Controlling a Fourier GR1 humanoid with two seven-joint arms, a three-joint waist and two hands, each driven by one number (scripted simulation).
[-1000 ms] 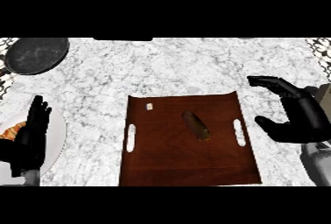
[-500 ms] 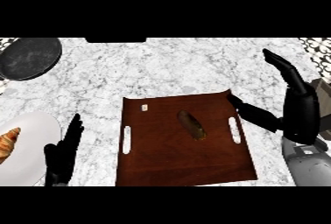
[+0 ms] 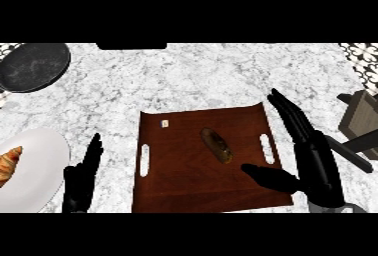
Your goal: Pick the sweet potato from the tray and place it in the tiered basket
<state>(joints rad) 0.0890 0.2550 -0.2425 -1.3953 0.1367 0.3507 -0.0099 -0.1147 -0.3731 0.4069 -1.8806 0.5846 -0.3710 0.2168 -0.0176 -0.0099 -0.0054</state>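
The sweet potato [image 3: 217, 145] lies near the middle of the brown tray [image 3: 184, 185], at the centre of the marble surface [image 3: 207, 80]. The right hand [image 3: 310, 155] hovers over the tray's right edge, fingers straight and thumb spread toward the potato without touching it. The left hand [image 3: 80, 180] rests open at lower left, beside a white plate [image 3: 37, 165] bearing a croissant [image 3: 7, 162]. A dark pan [image 3: 33, 65] sits at upper left.

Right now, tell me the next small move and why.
Probably move the right hand left and down over the sweet potato: its fingers are straight and open beside the tray, thumb over the tray's right part, with the sweet potato untouched mid-tray.
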